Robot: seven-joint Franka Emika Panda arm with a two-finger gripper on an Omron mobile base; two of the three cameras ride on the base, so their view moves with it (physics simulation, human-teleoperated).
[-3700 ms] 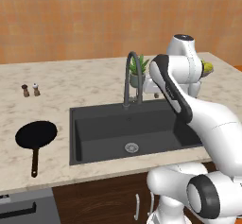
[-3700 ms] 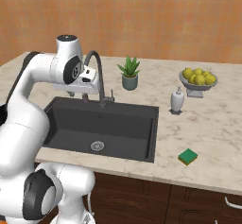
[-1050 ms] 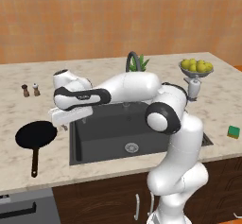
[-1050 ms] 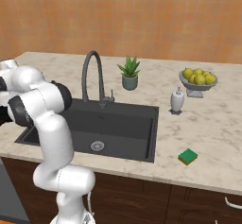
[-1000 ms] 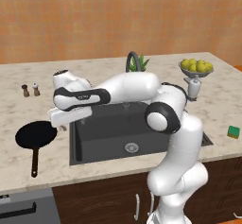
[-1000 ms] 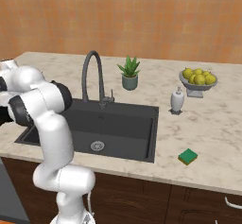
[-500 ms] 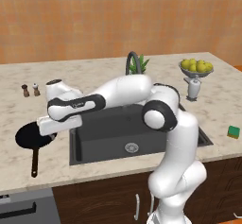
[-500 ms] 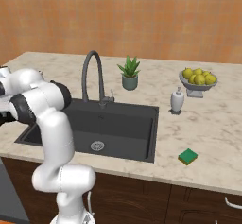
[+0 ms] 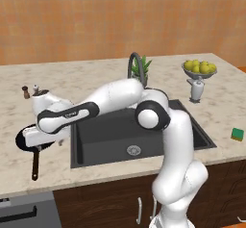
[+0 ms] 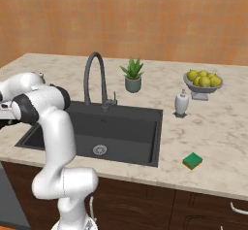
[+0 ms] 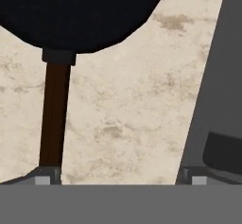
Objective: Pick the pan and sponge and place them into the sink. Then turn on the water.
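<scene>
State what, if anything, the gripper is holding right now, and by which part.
Nothing is held. The gripper is open above the counter, with the pan and its handle ungripped.

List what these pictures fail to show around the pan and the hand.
- Pan, left base view: the hand covers most of it.
- Pan, hand view: top edge cuts off the bowl.
- Gripper, hand view: only the tips show; contact with the handle cannot be judged.
- Sponge, left base view: too small for detail.

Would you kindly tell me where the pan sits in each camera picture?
Left base view: the pan lies at mid-left, on the counter left of the sink.
Right base view: partly in it, at the left edge under the hand.
Hand view: top, handle running down the left.
Shared landmark: the sink.
</scene>
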